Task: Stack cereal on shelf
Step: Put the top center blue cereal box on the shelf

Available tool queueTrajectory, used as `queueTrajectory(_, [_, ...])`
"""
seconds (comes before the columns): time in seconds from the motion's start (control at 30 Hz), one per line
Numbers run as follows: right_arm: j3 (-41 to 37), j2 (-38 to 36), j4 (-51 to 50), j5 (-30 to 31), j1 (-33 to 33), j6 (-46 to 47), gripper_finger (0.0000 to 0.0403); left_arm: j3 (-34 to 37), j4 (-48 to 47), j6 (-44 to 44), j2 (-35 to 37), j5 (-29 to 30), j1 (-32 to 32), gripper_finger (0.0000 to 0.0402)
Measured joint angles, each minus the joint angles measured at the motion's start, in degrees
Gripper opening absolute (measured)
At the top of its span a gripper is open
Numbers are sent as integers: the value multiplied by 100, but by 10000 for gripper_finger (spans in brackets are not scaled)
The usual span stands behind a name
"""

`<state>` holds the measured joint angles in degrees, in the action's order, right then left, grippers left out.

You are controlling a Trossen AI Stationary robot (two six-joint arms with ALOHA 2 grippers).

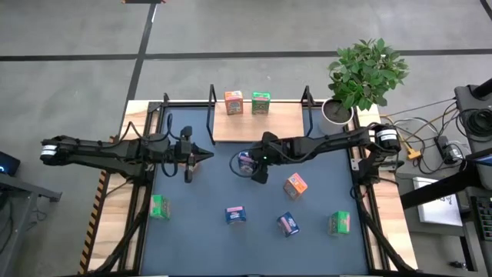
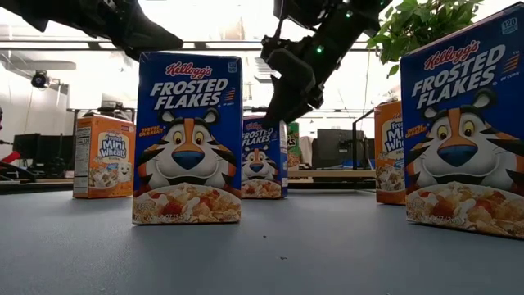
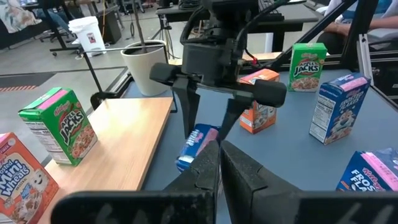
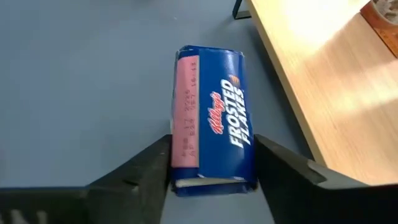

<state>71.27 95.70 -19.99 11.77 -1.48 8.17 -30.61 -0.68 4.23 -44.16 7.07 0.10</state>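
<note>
Right claw (image 4: 211, 171) astride blue cereal box (image 4: 213, 115) beside shelf (image 4: 323, 81).

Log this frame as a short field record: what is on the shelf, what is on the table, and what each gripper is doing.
shelf: light-wood board; orange Mini-Wheats box and green Apple Jacks box standing on it
right gripper: fingers either side of a blue Frosted Flakes box near the shelf edge; grip not confirmed
left gripper: shut, holding nothing, waiting left of the right gripper
table: six more boxes loose on it, two green, two orange, two blue
plant: potted, at the shelf's right end
</note>
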Motion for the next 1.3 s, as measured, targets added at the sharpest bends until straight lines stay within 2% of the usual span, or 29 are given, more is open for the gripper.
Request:
queueTrajectory(0.17, [33,0,0,-24,5,-34,152,0,-18,0,0,1,-2,0])
queueTrajectory(0.3, [42,-2,-22,-24,5,-87,129,0,-19,0,0,2,0,0])
queueTrajectory(0.63, [831,-504,-1676,337,-274,-529,134,0,-19,0,0,1,0,0])
queueTrajectory(0.8, [729,-1098,-2137,602,-808,-657,128,0,-19,30,0,0,0,0])
queueTrajectory(1.07, [-304,-1622,-1438,638,-1869,-572,129,0,33,202,0,2,-2,0])
queueTrajectory(1.3, [-947,-1692,-595,623,-2144,-669,163,0,77,280,-2,2,0,0])
